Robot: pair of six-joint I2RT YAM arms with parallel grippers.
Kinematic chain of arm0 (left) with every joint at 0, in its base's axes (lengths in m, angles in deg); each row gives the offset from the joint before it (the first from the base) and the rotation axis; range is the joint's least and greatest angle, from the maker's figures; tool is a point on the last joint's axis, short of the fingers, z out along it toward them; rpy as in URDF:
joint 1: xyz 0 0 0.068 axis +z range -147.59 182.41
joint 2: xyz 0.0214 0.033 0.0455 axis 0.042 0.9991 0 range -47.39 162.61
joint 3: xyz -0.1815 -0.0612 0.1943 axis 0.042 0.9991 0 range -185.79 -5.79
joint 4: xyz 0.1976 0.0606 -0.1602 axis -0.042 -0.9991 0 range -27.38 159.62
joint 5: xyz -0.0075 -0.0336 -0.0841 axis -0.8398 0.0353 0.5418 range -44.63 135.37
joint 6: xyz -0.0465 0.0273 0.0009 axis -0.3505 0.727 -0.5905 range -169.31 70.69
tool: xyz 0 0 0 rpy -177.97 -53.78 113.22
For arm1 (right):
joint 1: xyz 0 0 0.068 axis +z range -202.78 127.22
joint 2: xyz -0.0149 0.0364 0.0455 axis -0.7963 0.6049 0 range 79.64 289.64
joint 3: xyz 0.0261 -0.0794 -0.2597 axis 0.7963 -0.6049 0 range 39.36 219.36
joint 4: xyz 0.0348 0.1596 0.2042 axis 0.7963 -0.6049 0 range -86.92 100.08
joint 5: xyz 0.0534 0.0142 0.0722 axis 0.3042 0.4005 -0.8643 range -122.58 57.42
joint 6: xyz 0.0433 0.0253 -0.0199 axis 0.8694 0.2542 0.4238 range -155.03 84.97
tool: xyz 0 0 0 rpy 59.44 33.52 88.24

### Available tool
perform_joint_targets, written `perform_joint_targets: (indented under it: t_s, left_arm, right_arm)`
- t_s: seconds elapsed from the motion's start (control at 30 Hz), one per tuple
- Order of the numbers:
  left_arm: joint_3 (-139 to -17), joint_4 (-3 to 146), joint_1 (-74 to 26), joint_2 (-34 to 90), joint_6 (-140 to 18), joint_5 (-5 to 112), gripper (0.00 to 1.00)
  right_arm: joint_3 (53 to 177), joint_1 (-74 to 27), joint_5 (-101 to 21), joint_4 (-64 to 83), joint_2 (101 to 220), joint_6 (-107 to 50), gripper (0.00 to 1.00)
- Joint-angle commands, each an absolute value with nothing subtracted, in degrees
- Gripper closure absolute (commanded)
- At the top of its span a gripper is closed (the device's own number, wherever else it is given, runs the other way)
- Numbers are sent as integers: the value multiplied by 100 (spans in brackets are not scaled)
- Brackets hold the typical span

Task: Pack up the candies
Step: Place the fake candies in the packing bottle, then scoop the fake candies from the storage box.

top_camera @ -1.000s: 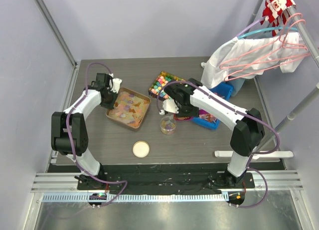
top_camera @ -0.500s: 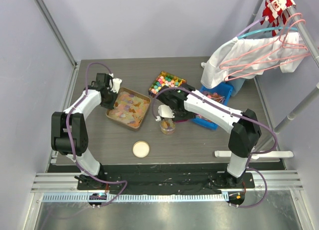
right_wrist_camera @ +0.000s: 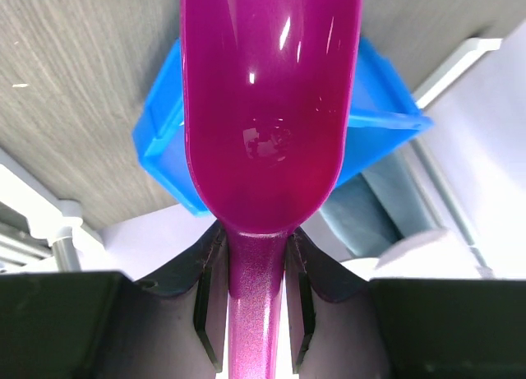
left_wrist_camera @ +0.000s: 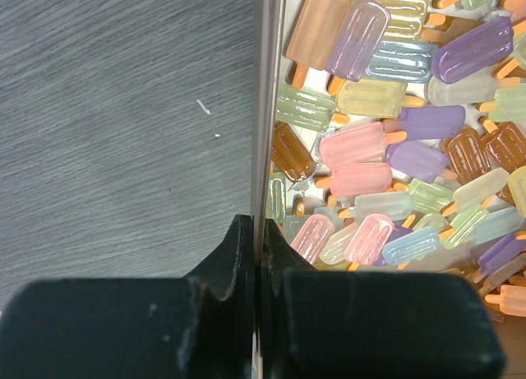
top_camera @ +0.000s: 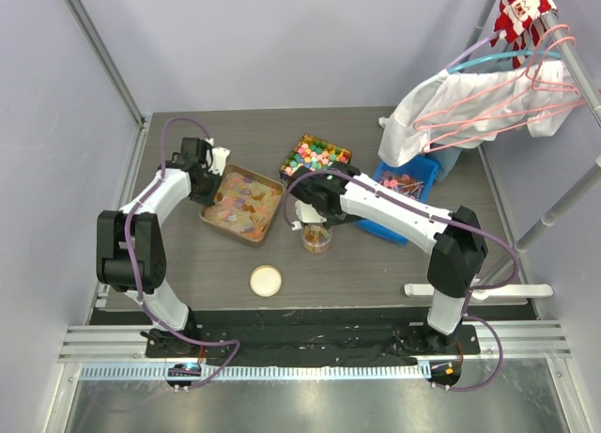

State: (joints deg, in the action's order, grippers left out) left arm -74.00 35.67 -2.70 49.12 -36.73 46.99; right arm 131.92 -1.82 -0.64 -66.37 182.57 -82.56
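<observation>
**Desk:** What has the left arm got?

**Photographer:** The left gripper (left_wrist_camera: 257, 231) is clenched on the thin metal rim of a shallow, square, tan tray (left_wrist_camera: 268, 108). One finger is outside the wall and one inside, at the tray's far left edge. The tray sits on a dark grey wood-grain table (left_wrist_camera: 123, 108).

**Desk:** And the candies?

**Photographer:** The candies (left_wrist_camera: 362, 140) are small translucent pieces shaped like ice lollies, in pink, purple, green, yellow and orange, each with an orange stick. They lie heaped in that tray. Orange-toned contents also show in a small clear round cup (top_camera: 317, 238), which stands just beside the tray's right corner.

**Desk:** The right arm?

**Photographer:** The right gripper (right_wrist_camera: 255, 247) grasps the handle of a glossy magenta plastic scoop (right_wrist_camera: 271, 108), with its jaws pinched against either side of the handle. Seen from above, the wrist hangs over the cup, between the tray and a blue plastic bin (right_wrist_camera: 382, 91). I cannot tell whether the scoop carries anything.

**Desk:** Anything else on the table?

**Photographer:** A compartment box (top_camera: 315, 156) of multi-coloured sweets lies beyond the cup. A round pale lid (top_camera: 266, 281) lies flat nearer the arm bases, well apart from the cup. At far right, a white garment (top_camera: 470, 104) hangs on pink hangers above the bin's end of the table.
</observation>
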Motion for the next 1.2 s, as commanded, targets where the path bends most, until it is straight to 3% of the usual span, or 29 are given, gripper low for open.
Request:
perform_joint_targets:
  t_s: [0.0,0.13,0.43,0.6,0.83,1.17]
  left_arm:
    - [-7663,3834,-234,4639,-3797,5029,100]
    - [-7672,3825,-234,4639,-3815,5108,100]
    - [-7672,3790,-234,4507,-3815,5134,100]
    - [-7663,3772,-243,4542,-3815,5196,100]
    - [-7602,3886,-208,4358,-3850,5160,100]
    - [-7584,3921,-50,4121,-3841,5608,100]
  right_arm:
    - [13788,-136,222,-6991,18186,-8477,99]
    - [14324,-128,-15,-6448,18299,-8565,99]
    - [15466,294,1117,-5357,19598,-9346,99]
    - [16275,321,1136,-5216,20241,-9427,99]
    - [16206,128,1373,-4679,20304,-8961,99]
    - [15187,-435,1330,-4099,19750,-8592,99]
